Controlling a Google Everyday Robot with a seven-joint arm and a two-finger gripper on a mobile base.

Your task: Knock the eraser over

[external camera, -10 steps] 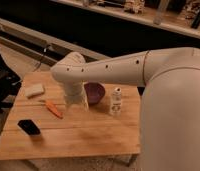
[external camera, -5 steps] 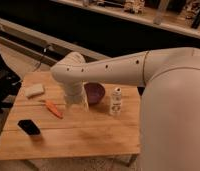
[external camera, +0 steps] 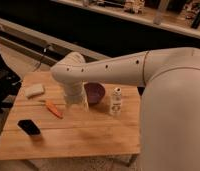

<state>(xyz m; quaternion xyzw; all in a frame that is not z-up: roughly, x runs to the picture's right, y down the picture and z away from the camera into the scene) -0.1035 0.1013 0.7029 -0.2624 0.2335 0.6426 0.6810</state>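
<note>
The eraser (external camera: 29, 127), a small black block, sits on the wooden table (external camera: 93, 137) near its front left corner. My white arm reaches in from the right, bends above the table's middle and points down. My gripper (external camera: 78, 103) is at its lower end, well above the table, next to the purple bowl. It is well to the right of and behind the eraser, not touching it. An orange carrot-like piece (external camera: 54, 109) lies between the gripper and the eraser.
A pale cream block (external camera: 34, 90) lies at the table's far left. A purple bowl (external camera: 96, 92) sits behind the gripper, with a small white bottle (external camera: 115, 100) to its right. A dark bench runs behind the table.
</note>
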